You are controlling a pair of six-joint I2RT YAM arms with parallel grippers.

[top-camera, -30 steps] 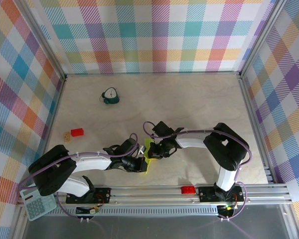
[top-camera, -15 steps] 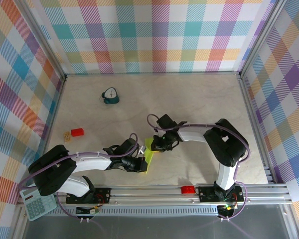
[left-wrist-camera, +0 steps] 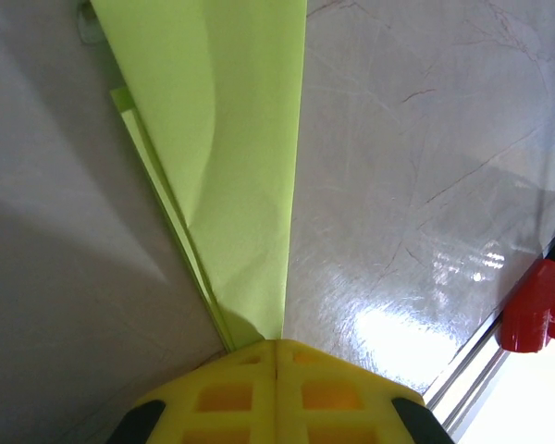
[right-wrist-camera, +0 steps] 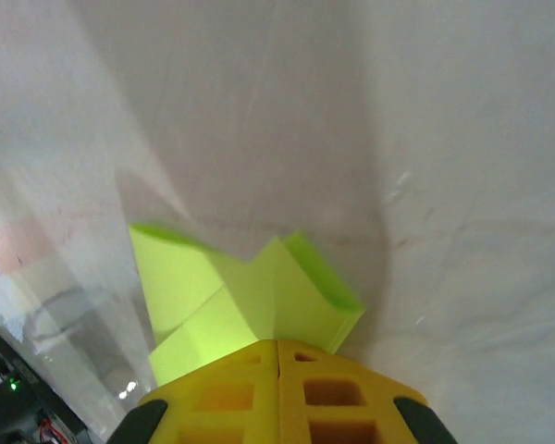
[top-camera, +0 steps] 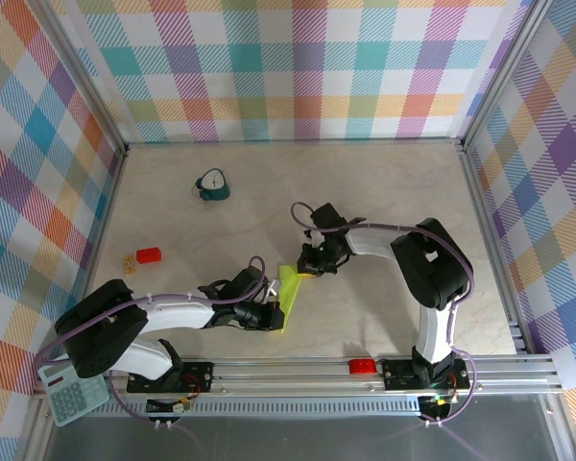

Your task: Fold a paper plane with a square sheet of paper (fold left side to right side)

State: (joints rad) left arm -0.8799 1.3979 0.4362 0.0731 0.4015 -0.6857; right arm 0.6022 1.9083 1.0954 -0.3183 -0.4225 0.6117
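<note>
From above, both ends of the folded paper [top-camera: 290, 291] show beside the wrists, and its layers are hard to count. It stretches between the arms, over the bench [top-camera: 384, 202] near the front middle. The left jaws pinch its near end; the right jaws press along its fold near the far end.

Your top view, small teal clock [top-camera: 212, 185] on the far-left part of the table [top-camera: 384, 192], red block [top-camera: 150, 254] near the left wall, tan piece [top-camera: 129, 259] just beside it, calculator [top-camera: 70, 394] at the near-left corner, red clip [top-camera: 362, 366] on the front rail.
</note>
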